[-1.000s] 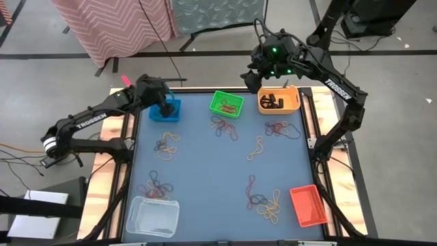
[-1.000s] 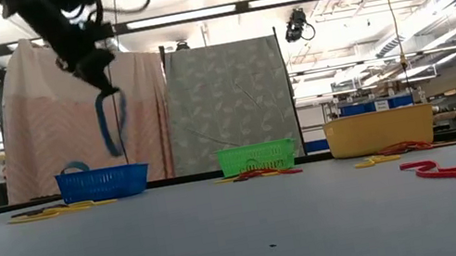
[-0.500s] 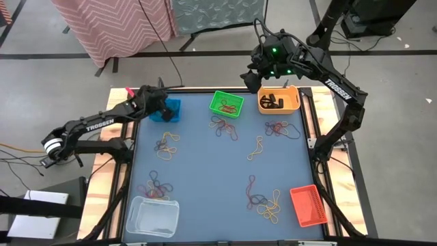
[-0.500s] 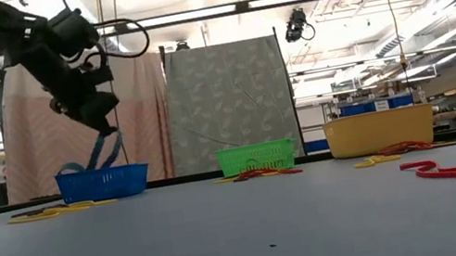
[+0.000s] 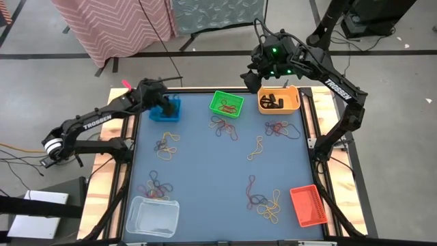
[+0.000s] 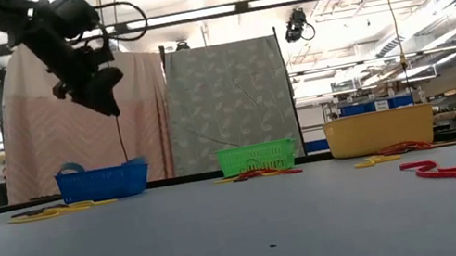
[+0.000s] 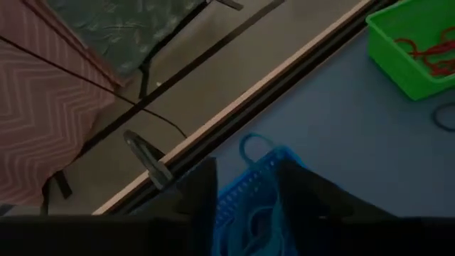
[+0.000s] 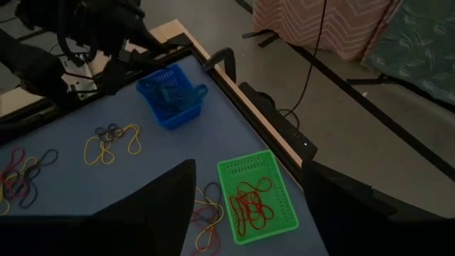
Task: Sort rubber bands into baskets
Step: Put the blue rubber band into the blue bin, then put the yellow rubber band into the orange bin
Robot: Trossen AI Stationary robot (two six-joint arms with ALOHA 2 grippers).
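Blue basket [image 5: 166, 110] at the desk's [image 5: 205, 171] far left corner sits under the left claw [image 5: 164, 104], fingers apart and empty; right claw's [image 5: 251, 80] state unclear.

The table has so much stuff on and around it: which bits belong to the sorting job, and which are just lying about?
Part of the job:
- rubber bands scattered on the table
- blue basket, green basket, yellow-orange basket, red-orange basket, clear basket
- left gripper, open above the blue basket

Just around:
- pink cloth and grey cloth on the floor stands
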